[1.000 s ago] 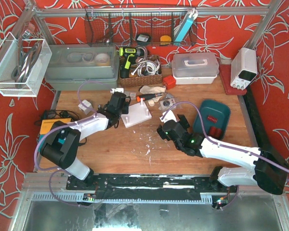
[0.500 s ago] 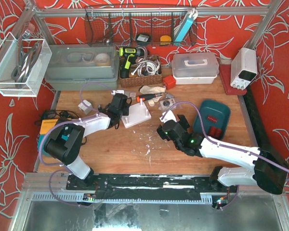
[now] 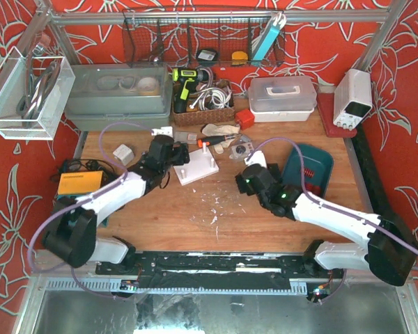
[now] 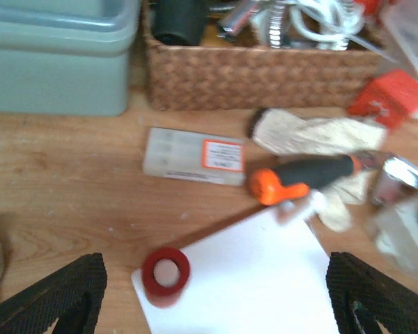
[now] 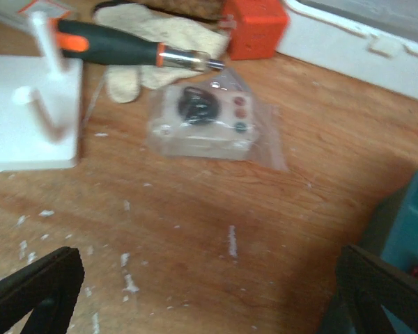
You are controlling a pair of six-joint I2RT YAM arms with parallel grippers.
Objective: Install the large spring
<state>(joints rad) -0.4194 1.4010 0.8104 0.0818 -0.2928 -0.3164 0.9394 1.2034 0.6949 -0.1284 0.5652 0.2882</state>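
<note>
We see the large spring point(image 4: 166, 273) end-on in the left wrist view, as a red ring at the corner of the white peg base point(image 3: 202, 167). It looks to be seated upright there, probably over a peg, though the blur keeps us from being sure. The left tool point(image 4: 212, 278) hovers just above it with its fingers wide apart and nothing between them. The right tool point(image 5: 209, 271) is also spread wide and empty. It hangs over bare bench point(image 3: 195, 223) between the base and the teal tray point(image 3: 324, 156), well apart from the spring.

We judge the spring to be light and springy along its axis but fairly firm across the coils. It would likely roll or pop away if nudged or pinched off-centre. If it needs reseating, we would take it across its outer wall at mid-height with a gentle squeeze. We would keep it upright and press straight down, so the coils neither tilt nor bind.
</note>
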